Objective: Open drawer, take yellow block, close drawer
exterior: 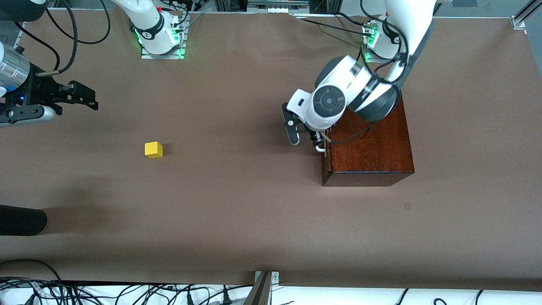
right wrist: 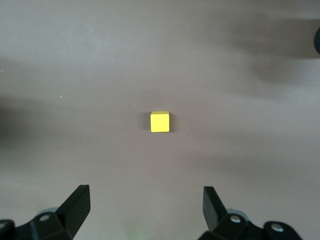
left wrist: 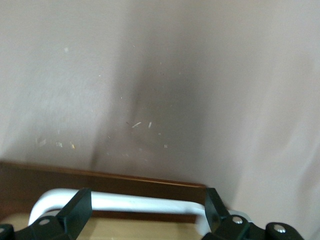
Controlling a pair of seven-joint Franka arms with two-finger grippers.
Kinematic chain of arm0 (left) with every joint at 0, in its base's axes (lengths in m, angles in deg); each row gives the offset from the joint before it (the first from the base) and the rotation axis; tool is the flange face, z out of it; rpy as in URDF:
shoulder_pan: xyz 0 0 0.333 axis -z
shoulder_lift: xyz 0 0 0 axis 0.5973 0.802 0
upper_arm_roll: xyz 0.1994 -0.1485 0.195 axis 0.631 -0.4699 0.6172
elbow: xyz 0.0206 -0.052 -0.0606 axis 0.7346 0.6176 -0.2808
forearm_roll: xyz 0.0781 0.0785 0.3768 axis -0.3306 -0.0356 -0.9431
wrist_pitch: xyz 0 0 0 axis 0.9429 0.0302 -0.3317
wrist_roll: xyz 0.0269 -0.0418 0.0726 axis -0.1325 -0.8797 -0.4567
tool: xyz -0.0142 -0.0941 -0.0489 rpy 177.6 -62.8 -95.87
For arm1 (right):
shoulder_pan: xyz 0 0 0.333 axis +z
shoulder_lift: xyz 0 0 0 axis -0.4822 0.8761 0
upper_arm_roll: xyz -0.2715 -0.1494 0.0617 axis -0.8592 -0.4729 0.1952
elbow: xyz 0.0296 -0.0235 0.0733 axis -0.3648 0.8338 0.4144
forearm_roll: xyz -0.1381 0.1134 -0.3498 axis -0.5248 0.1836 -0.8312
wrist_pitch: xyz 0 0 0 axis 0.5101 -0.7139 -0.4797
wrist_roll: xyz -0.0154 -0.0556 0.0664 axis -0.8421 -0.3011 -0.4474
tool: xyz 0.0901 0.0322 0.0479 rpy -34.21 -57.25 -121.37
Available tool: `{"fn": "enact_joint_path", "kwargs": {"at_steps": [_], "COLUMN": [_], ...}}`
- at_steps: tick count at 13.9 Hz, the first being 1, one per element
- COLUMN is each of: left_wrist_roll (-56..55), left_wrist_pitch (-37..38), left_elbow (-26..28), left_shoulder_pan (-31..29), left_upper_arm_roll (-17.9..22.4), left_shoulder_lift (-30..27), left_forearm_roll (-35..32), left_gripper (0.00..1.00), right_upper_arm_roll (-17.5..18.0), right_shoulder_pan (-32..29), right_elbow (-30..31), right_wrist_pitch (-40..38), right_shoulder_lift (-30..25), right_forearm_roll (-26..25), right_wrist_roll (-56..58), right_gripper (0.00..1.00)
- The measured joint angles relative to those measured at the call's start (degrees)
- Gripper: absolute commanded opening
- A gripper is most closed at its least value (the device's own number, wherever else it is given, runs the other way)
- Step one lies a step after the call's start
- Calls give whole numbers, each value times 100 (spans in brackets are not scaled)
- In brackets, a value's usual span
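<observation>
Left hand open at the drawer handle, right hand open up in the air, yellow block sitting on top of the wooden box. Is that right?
One thing is off: the yellow block is not on the wooden box. The front view shows it on the bare table, toward the right arm's end. The rest holds: the left hand is open at the drawer's white handle, and the right hand is open in the air.

We take this for a robotics lab: two white arm bases [exterior: 161, 36] lit green stand bolted at the edge of a table [exterior: 237, 220] covered in brown cloth, aluminium framing [exterior: 523, 15] shows at one corner, and loose black cables [exterior: 127, 292] tangle along the near edge.
</observation>
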Motion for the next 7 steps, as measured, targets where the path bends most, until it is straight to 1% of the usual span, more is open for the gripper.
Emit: {"fn": "enact_joint_path", "kwargs": {"at_steps": [1, 3, 5, 7], "left_wrist_roll": [-470, -1093, -1277, -1284], "left_wrist_pitch": [128, 738, 1211, 1665], "left_elbow": [-49, -297, -688, -1150], "left_shoulder_pan": [-5, -47, -249, -714], "left_upper_arm_roll": [7, 78, 224, 308], "left_shoulder_lift": [-204, -572, -782, -849], "left_forearm_roll": [25, 24, 18, -219], "left_gripper": [100, 100, 100, 100], "right_upper_arm_roll": [-2, -4, -2, 2], "right_shoulder_pan": [-1, -2, -2, -1], "right_elbow": [-4, -6, -10, -17], "right_wrist_pitch": [-24, -54, -74, -235], "right_shoulder_lift": [0, 0, 0, -1], "right_forearm_roll": [-71, -152, -153, -152], "right_wrist_roll": [0, 0, 0, -8], "right_gripper": [100, 100, 100, 100]}}
